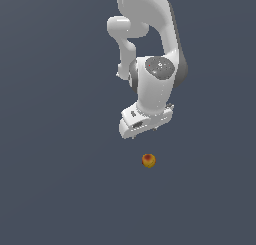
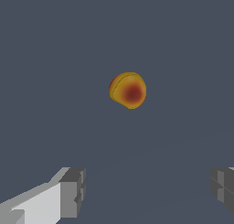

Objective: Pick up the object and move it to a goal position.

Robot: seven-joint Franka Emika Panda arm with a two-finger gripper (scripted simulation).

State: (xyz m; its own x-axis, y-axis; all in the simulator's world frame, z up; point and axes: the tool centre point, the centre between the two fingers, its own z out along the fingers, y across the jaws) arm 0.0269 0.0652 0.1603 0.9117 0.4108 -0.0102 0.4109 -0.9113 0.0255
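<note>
The object is a small round ball (image 1: pixel 148 161), red-orange with yellow patches, lying alone on the flat grey floor. It also shows in the wrist view (image 2: pixel 128 90), ahead of the fingers and apart from them. My white gripper (image 1: pixel 146 127) hangs above the ball, a little toward the exterior view's left, with a clear gap between them. In the wrist view my gripper (image 2: pixel 148 191) is open and empty, its two grey fingertips (image 2: pixel 73 191) standing far apart.
The white arm (image 1: pixel 150 44) reaches down from the top of the exterior view. The plain grey floor (image 1: pixel 60 189) spreads all around the ball.
</note>
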